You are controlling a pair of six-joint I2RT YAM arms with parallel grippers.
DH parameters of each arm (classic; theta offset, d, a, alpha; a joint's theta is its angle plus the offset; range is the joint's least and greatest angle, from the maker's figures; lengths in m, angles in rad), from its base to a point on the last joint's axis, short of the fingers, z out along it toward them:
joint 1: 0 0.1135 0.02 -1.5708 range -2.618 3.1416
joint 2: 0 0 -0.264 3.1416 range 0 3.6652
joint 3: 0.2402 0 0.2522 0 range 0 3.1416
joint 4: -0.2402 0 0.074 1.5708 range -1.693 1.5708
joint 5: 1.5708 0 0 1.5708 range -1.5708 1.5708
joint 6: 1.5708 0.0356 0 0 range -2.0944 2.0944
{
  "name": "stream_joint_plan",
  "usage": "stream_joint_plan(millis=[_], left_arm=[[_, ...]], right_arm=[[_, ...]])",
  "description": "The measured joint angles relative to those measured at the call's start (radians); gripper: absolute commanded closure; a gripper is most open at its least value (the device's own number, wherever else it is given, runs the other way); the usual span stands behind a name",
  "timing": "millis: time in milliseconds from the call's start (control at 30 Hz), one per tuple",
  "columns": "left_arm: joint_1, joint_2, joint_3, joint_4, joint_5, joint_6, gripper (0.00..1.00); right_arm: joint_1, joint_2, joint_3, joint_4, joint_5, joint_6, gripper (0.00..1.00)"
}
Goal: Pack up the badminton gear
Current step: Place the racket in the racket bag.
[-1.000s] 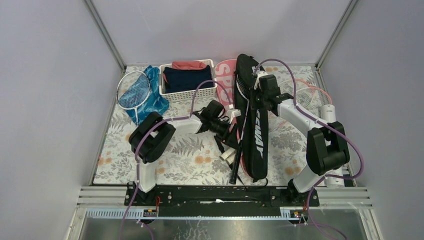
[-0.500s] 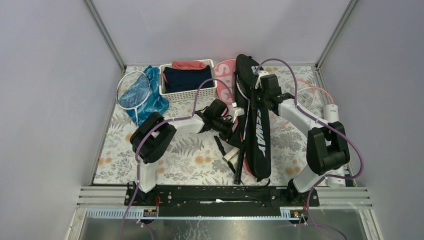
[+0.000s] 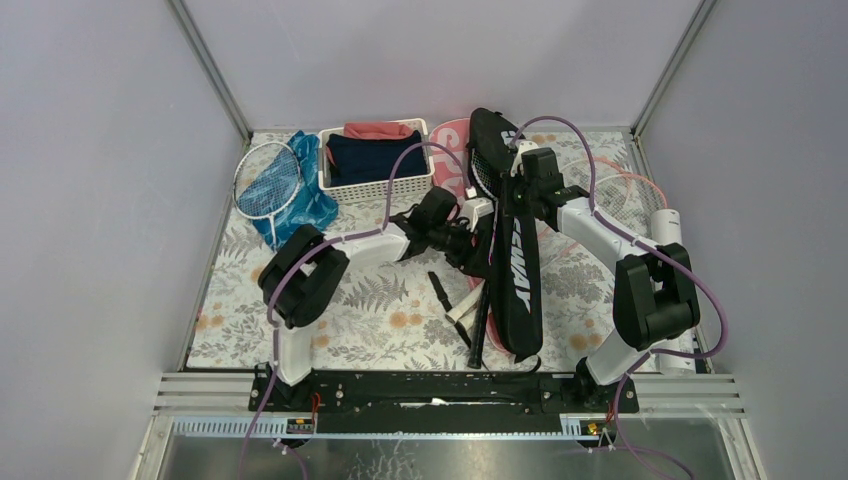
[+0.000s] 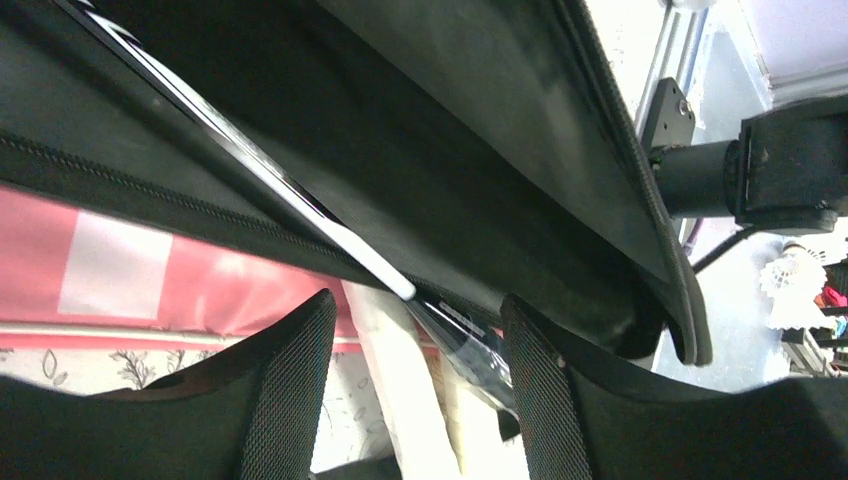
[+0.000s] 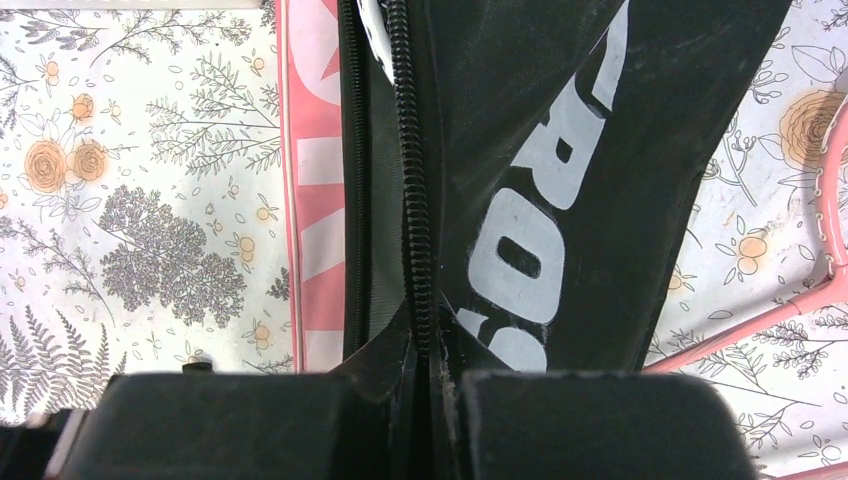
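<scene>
Two arms share one job. The left gripper (image 4: 417, 300), jaws spread, straddles a racket shaft (image 4: 300, 205) that enters the black bag (image 3: 520, 270) lying mid-table, and the right gripper (image 5: 425, 378) pinches the bag's zipper edge to hold the mouth up. This looks like loading the racket, so next the left jaws should close on the shaft and push it deeper.

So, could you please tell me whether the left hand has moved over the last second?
Yes. The left hand moved forward and rightward, ending nearer the white basket.
</scene>
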Motion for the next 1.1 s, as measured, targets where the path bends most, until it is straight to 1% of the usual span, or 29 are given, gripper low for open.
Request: stream_joint_plan(millis=[200,467,500,533,700,767,800,933,1100], left_arm=[[0.0,0.064,0.047,0.028,-0.031,-0.018,0.35],[0.0,0.115,0.073,0.06,-0.038,-0.044,0.45],[0.0,0.122,0.076,0.062,-0.038,-0.047,0.48],[0.0,0.129,0.08,0.063,-0.038,-0.052,0.53],[0.0,0.174,0.113,0.07,-0.031,-0.1,0.86],[0.002,0.181,0.124,0.071,-0.017,-0.165,0.98],[0.002,0.181,0.126,0.071,-0.013,-0.197,1.0],[0.003,0.181,0.135,0.082,0.003,-0.318,1.0],[0.004,0.181,0.134,0.1,0.001,-0.423,1.0]], right_arm=[[-0.001,0.0,-0.002,0.003,-0.018,0.011,1.0],[-0.001,0.0,-0.011,0.011,-0.026,0.015,1.0],[-0.001,0.0,-0.013,0.011,-0.026,0.015,1.0],[-0.001,0.0,-0.014,0.011,-0.026,0.015,1.0],[-0.001,-0.001,-0.02,0.016,-0.026,0.02,1.0],[-0.002,-0.002,-0.029,0.022,-0.024,0.023,1.0],[-0.003,-0.003,-0.035,0.025,-0.021,0.024,1.0],[-0.016,-0.014,-0.055,0.024,-0.013,0.037,1.0],[-0.019,-0.024,-0.058,0.026,-0.028,0.056,1.0]])
